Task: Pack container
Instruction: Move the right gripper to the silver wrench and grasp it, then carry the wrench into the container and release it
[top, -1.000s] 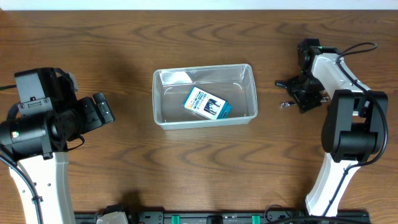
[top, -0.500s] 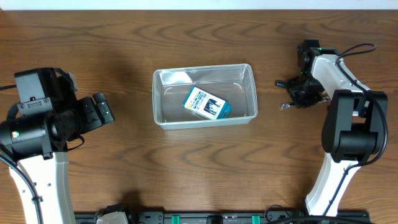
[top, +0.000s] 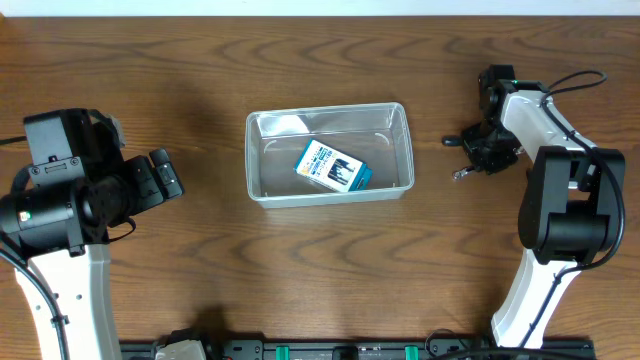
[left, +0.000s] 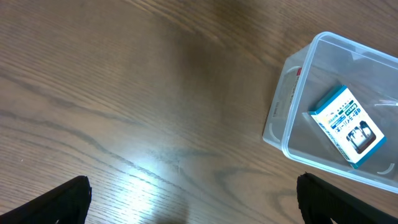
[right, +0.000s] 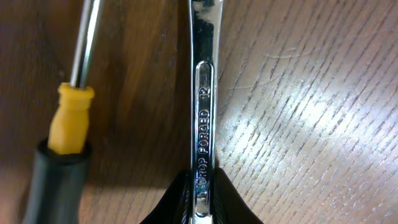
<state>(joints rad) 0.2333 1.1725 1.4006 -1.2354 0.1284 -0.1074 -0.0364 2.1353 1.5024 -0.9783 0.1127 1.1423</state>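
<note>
At the near left of the bench, the left end effector hangs above bare wood. Its 2 fingertips sit at opposite bottom corners of the left wrist view, so they are spread wide with nothing between them. It is well apart from the container, off that bin's left short side.

The container sits at the middle of the bench, a clear, shallow plastic bin with rounded corners and a rimmed edge, its long sides running left to right. 1 box, white and blue with print on its top face, lies flat on the bin's floor. It is turned at an angle to the walls and is a little right of centre. A pale patch shows in the bin's far left corner, but I cannot tell what it is.

Further back on the right, past the container's right short side and apart from it, the right end effector is low over the bench. Its dark fingers are pressed against both sides of a chrome wrench, pinching the shank, which runs straight away from them and is stamped "DROP FORGED" and "12". Whether the wrench rests on the wood or is just clear of it cannot be told. Just beside it on the left lies a screwdriver with a black handle, a yellow collar and a bare metal shaft. It runs nearly parallel to the wrench without touching it.
</note>
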